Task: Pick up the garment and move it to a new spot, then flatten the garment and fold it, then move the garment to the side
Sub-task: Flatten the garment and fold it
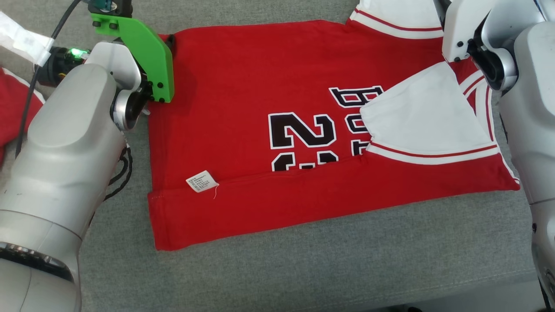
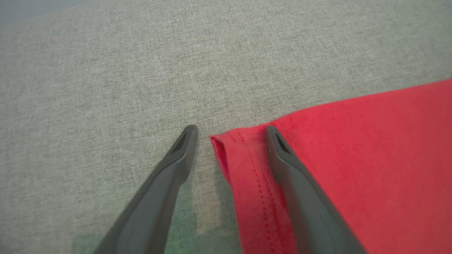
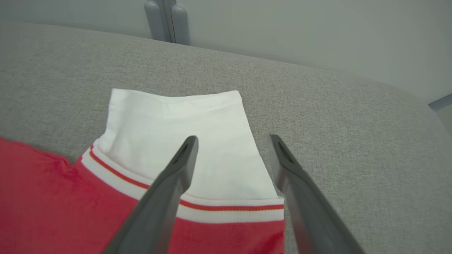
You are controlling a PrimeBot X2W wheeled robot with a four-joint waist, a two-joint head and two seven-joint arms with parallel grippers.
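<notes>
Lying spread on the grey woven-fabric surface [image 1: 303, 268], the red cotton jersey garment [image 1: 243, 95] fills the middle of the head view. Its long side runs left to right. A strip along its near edge is folded up over the body and covers the lower part of the black, white-edged number print [image 1: 303, 134]. A small white care label [image 1: 200, 180] sits on that fold line towards the left. On the right, a white sleeve with a red-striped cuff band [image 1: 425, 112] is folded in over the red cloth. A second white sleeve [image 1: 399, 13] pokes out at the far edge.

The silver left arm [image 1: 65, 143], carrying a bright green plastic bracket [image 1: 143, 52], reaches over the garment's far left corner. The pale right arm [image 1: 520, 86] stands by the far right corner.

In the left wrist view the left pincer [image 2: 230, 129] is spread wide and grips nothing. One dark finger is over bare grey fabric and the other over the stitched red hem, with the hem's corner between them. Whether the tips touch the cloth cannot be told.

In the right wrist view the right pincer [image 3: 233, 138] also gapes, holding nothing. One finger is over the far white sleeve and the other over the surface just beside the sleeve's edge.

A separate piece of red cloth [image 1: 11, 108] lies at the far left edge of the head view.
</notes>
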